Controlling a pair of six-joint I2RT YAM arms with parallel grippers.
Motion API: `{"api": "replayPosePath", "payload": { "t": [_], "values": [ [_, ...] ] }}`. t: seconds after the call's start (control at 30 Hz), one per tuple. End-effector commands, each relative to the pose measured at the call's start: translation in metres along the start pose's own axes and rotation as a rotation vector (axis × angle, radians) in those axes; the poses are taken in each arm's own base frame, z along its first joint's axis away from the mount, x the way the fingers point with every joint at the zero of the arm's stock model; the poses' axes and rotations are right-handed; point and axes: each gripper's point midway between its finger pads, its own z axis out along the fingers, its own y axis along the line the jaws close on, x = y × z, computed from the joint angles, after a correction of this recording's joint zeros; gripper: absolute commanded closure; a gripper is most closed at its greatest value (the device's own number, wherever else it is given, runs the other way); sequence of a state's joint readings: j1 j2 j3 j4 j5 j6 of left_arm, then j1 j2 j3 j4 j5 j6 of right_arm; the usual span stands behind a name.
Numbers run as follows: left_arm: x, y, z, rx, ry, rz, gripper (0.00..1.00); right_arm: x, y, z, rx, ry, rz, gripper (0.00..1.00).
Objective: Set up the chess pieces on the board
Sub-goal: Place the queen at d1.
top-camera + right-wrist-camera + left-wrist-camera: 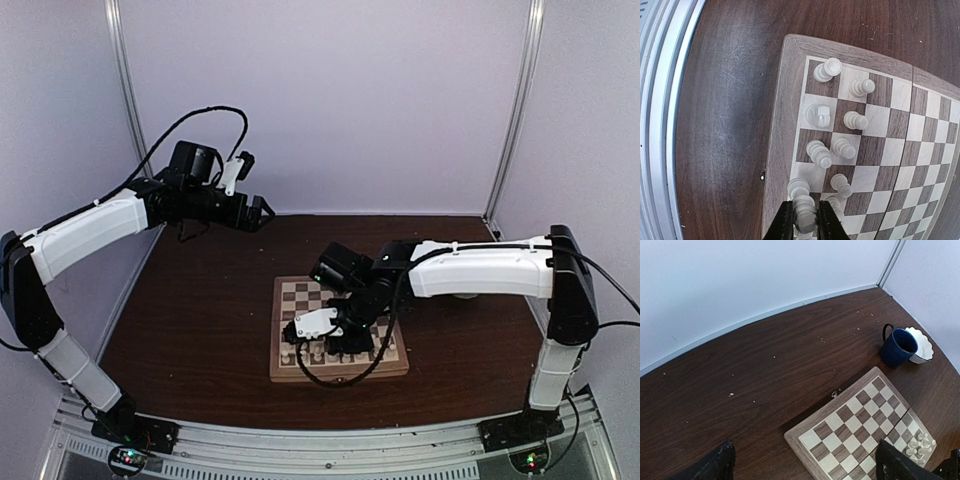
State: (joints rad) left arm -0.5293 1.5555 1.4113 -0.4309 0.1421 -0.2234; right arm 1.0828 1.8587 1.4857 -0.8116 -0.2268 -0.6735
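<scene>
Chess pieces [855, 120], small and cream-white, stand in two short rows on the board [900, 165], along the side that faces the near edge of the worktop [200, 330]. The board lies flat about midway between the left and right edges of the dark wooden worktop, closer to the near edge than to the far one. The right arm reaches across it from the right edge, and the right gripper [805, 204] points down at the row nearest the board's rim. Its fingers [784, 222] are drawn in to a narrow gap and press on both sides of one pale piece [805, 217]. I cannot tell whether that piece rests on its square or hangs just off it. The left arm is raised over the far left corner of the worktop, with the left gripper [264, 212] well apart from the board. In its wrist view the fingers [712, 465] stand wide apart with nothing between them. A dark blue mug [897, 346] stands toward the right edge, beyond the board. A white scalloped bowl [921, 342] sits just behind it, touching or nearly so.
</scene>
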Motion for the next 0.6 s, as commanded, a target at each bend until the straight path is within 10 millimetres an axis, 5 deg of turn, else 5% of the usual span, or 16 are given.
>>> {"api": "replayPosePath", "payload": {
  "t": [0.0, 0.57],
  "values": [
    [-0.005, -0.003, 0.000, 0.014, -0.013, 0.002, 0.02, 0.001, -0.001, 0.011, 0.007, 0.018, 0.009, 0.85],
    [-0.006, -0.007, -0.001, 0.036, -0.012, -0.003, 0.02, 0.004, -0.005, 0.023, 0.018, 0.045, 0.017, 0.83]
  ]
}}
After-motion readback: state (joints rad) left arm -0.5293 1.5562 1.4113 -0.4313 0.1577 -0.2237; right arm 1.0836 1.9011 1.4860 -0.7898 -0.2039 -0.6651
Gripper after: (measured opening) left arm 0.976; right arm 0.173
